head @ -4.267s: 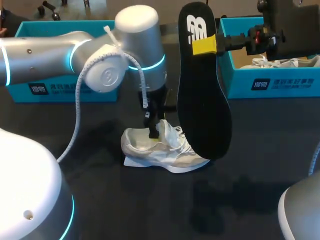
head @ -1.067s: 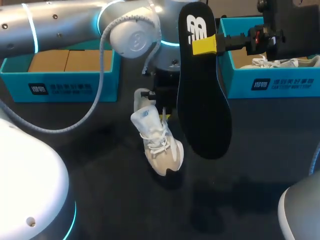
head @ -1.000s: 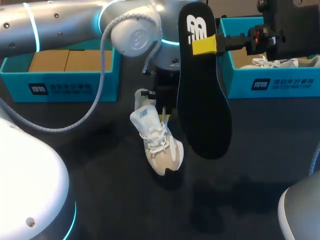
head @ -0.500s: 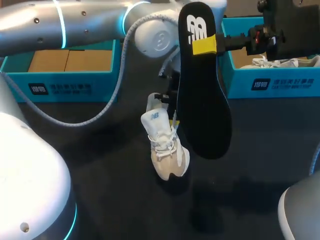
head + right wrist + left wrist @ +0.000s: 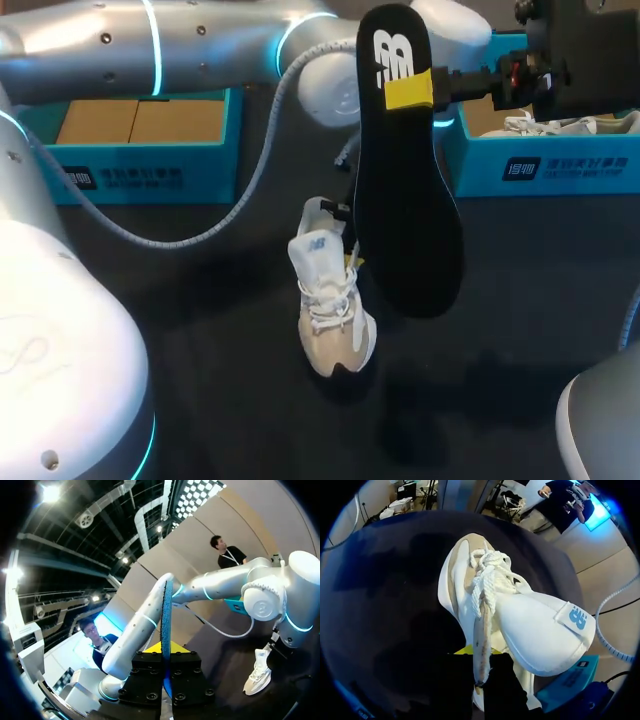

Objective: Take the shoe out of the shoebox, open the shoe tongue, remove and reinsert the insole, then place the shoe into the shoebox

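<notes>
A white and beige shoe (image 5: 330,300) hangs toe-down over the dark table, tongue pulled back. My left gripper (image 5: 346,240), partly hidden behind the insole, is shut on the shoe's collar. In the left wrist view the shoe (image 5: 520,615) stretches ahead of the left gripper (image 5: 480,672), its laced edge pinched between the fingers. My right gripper (image 5: 410,90) is shut on the black insole (image 5: 405,210), held upright in the air just right of the shoe. The right wrist view shows the insole (image 5: 166,615) edge-on in the right gripper (image 5: 166,660), with the shoe (image 5: 258,672) far ahead.
A blue shoebox (image 5: 140,160) with brown cardboard inside stands at the back left. A second blue shoebox (image 5: 540,160) at the back right holds another white shoe (image 5: 570,125). My left arm (image 5: 200,50) spans the table's back from the left.
My left arm has turned its gripper, tipping the shoe from lying on the table to hanging toe-down beside the insole. The right arm and the insole have not moved.
</notes>
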Robot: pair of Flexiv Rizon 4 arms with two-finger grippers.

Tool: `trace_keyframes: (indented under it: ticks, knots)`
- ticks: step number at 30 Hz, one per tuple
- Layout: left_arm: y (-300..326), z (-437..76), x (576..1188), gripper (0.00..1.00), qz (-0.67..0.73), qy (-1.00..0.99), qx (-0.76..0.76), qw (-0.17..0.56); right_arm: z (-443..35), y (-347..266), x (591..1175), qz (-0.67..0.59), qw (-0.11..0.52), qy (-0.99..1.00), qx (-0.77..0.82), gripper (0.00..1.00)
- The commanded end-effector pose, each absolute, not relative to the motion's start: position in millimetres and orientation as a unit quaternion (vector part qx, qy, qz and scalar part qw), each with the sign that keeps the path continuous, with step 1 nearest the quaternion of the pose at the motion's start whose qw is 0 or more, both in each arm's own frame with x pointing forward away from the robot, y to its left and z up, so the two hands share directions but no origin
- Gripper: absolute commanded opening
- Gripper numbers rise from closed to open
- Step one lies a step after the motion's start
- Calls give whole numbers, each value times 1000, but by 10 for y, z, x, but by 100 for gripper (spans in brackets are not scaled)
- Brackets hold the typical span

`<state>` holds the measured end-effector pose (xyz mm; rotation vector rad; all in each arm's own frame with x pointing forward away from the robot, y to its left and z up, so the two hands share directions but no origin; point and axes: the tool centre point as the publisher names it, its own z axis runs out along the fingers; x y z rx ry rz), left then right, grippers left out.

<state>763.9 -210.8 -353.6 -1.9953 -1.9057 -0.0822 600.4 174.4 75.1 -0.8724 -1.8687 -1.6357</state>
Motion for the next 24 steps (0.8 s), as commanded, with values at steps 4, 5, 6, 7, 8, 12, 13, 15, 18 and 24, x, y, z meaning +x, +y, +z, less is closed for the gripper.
trace_keyframes:
  ticks: [4,5,6,7,8,12,13,15,18,24]
  knots:
    - [-2145,-3681,7537,0,-38,-675,-708,204,755,1779,6021,-600,252,-687,-322,0]
    - [-2148,-3703,7529,0,-40,-675,-707,205,755,1779,6021,-600,252,-687,-322,0]
    - [-2156,-3727,7528,0,-40,-677,-706,206,755,1779,6021,-600,252,-687,-322,0]
    - [-2166,-3749,7529,0,-39,-678,-704,206,755,1779,6021,-600,252,-687,-322,0]
    - [-2178,-3771,7529,0,-40,-680,-703,205,755,1779,6021,-600,252,-687,-322,0]
    - [-2211,-3837,7538,0,-38,-684,-697,210,755,1779,6021,-600,252,-687,-322,0]
    - [-2213,-3850,7539,0,-38,-685,-697,211,755,1779,6021,-600,252,-687,-322,0]
    - [-2211,-3865,7538,37,-34,-682,-697,219,755,1779,6021,-600,252,-687,-322,0]
    - [-2194,-3843,7546,93,-23,-679,-699,225,755,1779,6021,-600,252,-687,-322,0]
    - [-2238,-3671,7566,100,4,-679,-704,210,755,1779,6021,-600,252,-687,-322,0]
